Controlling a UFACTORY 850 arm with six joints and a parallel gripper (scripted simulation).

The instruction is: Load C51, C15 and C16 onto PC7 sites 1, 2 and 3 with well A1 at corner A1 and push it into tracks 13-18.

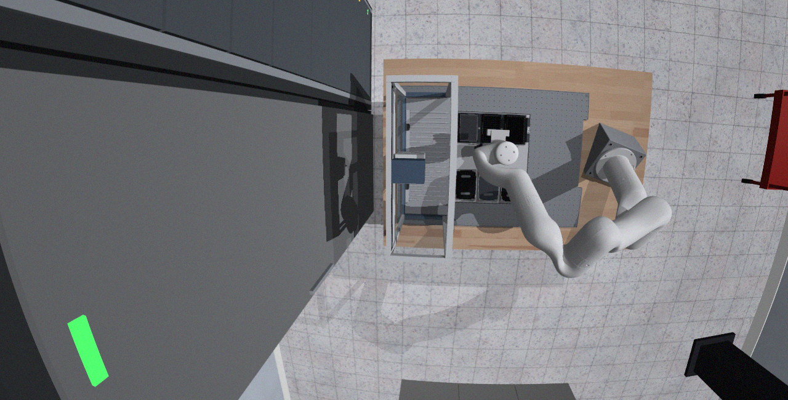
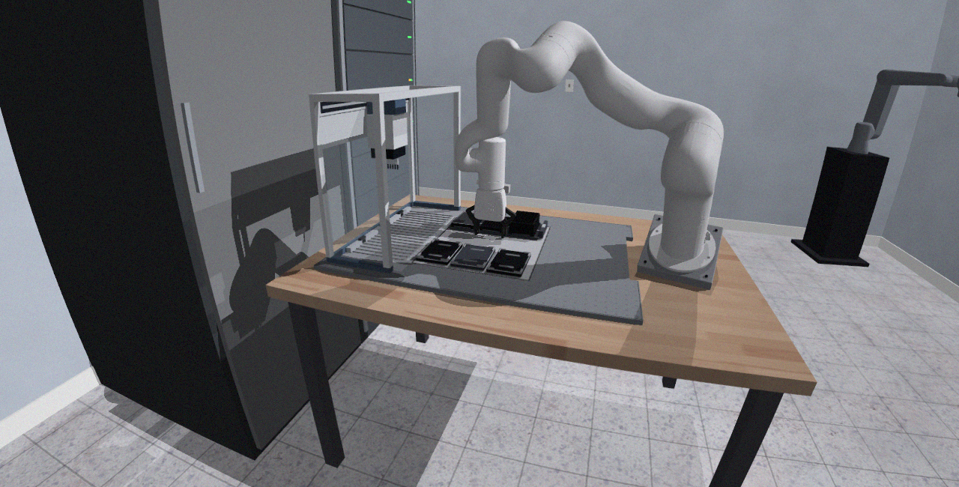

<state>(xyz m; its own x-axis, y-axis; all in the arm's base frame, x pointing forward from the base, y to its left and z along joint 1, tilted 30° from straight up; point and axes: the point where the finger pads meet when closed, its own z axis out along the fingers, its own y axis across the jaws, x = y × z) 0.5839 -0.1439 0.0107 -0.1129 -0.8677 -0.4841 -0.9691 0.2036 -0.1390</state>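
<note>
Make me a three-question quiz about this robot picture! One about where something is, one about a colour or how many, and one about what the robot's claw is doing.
1. Where does the arm's base stand?
A. On the wooden table
B. On the floor
C. On top of the white frame

2. How many dark plates lie in the near row beside the rails?
A. One
B. Three
C. Six

3. What state is the gripper in?
A. Shut on a plate
B. Shut on nothing
C. Open, holding nothing

Answers:
1. A, the exterior view shows the base plate resting on the table's top near its right end.
2. B, three dark plates sit side by side there in the exterior view.
3. C, the fingers are spread wide, low over the far row of dark blocks, gripping nothing.
</note>
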